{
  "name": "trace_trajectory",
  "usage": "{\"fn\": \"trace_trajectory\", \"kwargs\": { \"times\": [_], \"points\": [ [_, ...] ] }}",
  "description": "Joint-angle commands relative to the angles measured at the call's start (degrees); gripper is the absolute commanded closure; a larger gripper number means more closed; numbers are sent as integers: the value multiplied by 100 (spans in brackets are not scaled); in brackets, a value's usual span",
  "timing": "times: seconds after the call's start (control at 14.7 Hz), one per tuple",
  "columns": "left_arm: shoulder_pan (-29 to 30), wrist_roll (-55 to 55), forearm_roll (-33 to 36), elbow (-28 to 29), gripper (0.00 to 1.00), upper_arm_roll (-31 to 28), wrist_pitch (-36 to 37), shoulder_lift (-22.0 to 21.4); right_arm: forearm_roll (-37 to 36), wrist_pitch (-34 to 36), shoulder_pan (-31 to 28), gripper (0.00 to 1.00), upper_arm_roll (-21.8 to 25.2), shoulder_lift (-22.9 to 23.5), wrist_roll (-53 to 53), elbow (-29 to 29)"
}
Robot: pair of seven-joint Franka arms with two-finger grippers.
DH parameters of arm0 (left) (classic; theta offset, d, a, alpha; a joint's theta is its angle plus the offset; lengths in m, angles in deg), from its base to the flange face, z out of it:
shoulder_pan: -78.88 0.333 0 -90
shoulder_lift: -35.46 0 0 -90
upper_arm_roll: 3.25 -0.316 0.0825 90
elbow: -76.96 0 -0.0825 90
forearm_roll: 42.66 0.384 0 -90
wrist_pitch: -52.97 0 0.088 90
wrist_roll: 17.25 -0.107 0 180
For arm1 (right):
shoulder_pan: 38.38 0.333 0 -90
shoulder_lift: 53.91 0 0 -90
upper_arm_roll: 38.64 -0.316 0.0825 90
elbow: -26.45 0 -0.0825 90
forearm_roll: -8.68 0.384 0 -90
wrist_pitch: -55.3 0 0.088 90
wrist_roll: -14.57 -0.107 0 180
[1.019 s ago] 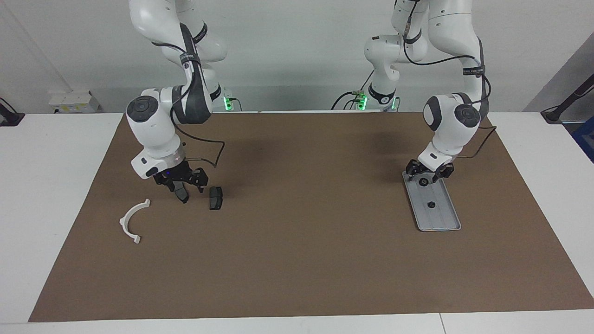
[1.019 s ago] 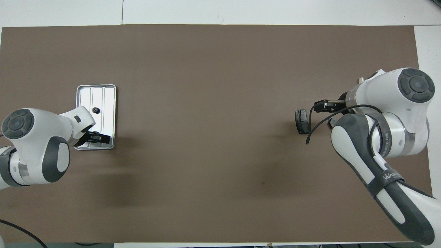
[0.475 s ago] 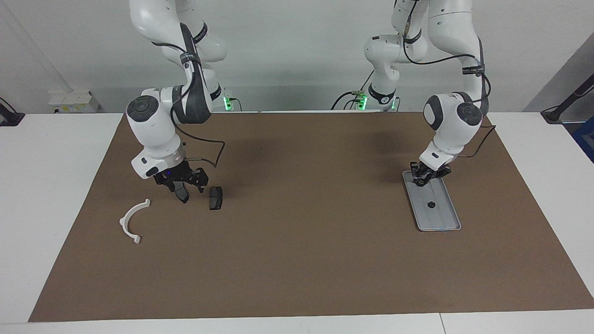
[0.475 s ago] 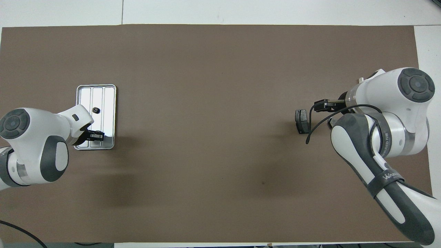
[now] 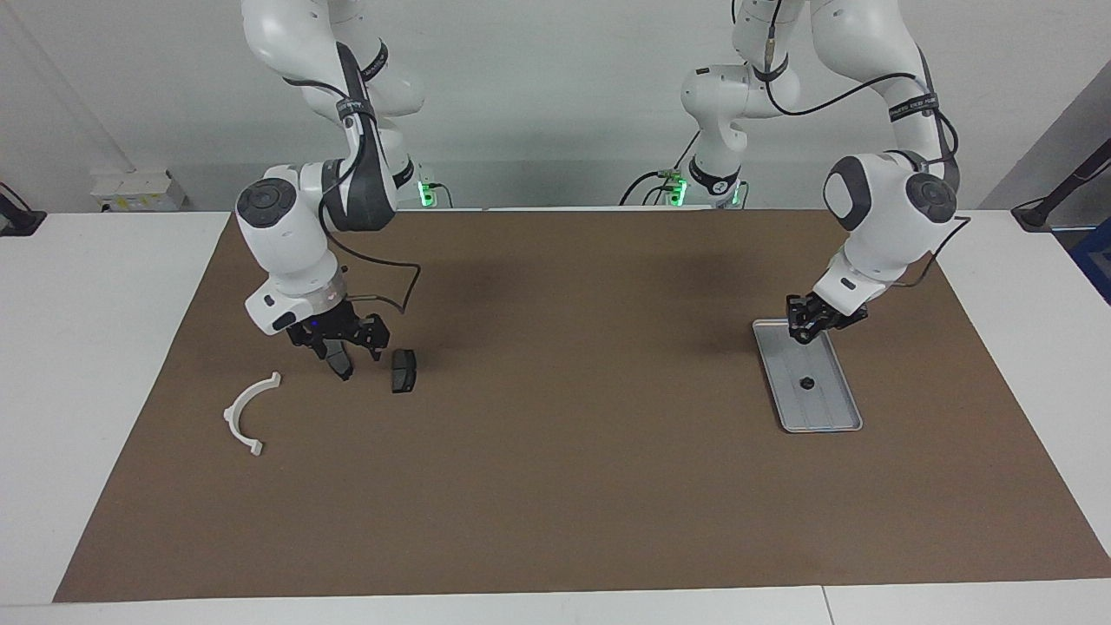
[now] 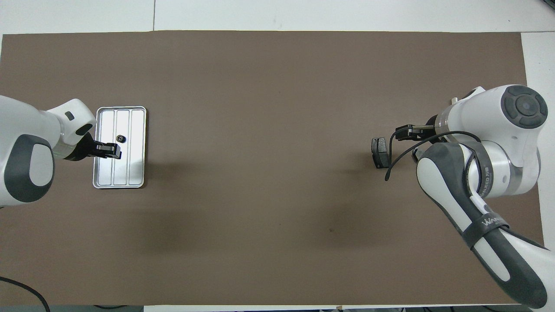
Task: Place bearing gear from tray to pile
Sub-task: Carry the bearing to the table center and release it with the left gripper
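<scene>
The silver tray (image 5: pixel 826 415) lies on the brown mat at the left arm's end of the table; it also shows in the overhead view (image 6: pixel 134 170). One small dark bearing gear (image 5: pixel 805 382) rests on its floor (image 6: pixel 121 138). My left gripper (image 5: pixel 800 331) hangs just above the tray's nearer end, shut on a second small dark gear; it also shows in the overhead view (image 6: pixel 115 151). At the right arm's end lies the pile: a white half-ring bracket (image 5: pixel 251 412) and a dark brake pad (image 5: pixel 403 371). My right gripper (image 5: pixel 340 365) stands between them, open near the other dark grey brake pad.
The brown mat (image 5: pixel 564 451) covers most of the white table. One brake pad on the mat also shows in the overhead view (image 6: pixel 380 152), where the right arm hides the bracket.
My left gripper closed on the gear at the tray's nearer end and rose off the tray with it. The right arm has not moved.
</scene>
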Motion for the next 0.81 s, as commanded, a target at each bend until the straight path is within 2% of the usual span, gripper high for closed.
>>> {"fn": "trace_trajectory", "kwargs": {
  "times": [0.0,0.14,0.34,0.54,0.75],
  "points": [
    [-577,1124,-114,-654,100,-34,613,7,94,-30,-40,0,-35,-35,-26,1],
    [-1279,2361,-36,-752,100,-43,544,16,94,-30,-40,0,-35,-27,-26,1],
    [-2501,4348,640,-595,100,-43,88,-1,94,-39,-40,0,-35,-27,-17,1],
    [-3407,5423,1001,-279,100,-34,-79,-63,94,-39,-40,0,-26,-27,-17,1],
    [-4015,6313,1309,-252,100,-34,-615,462,94,-39,-40,0,-26,-27,-17,1]
  ]
}}
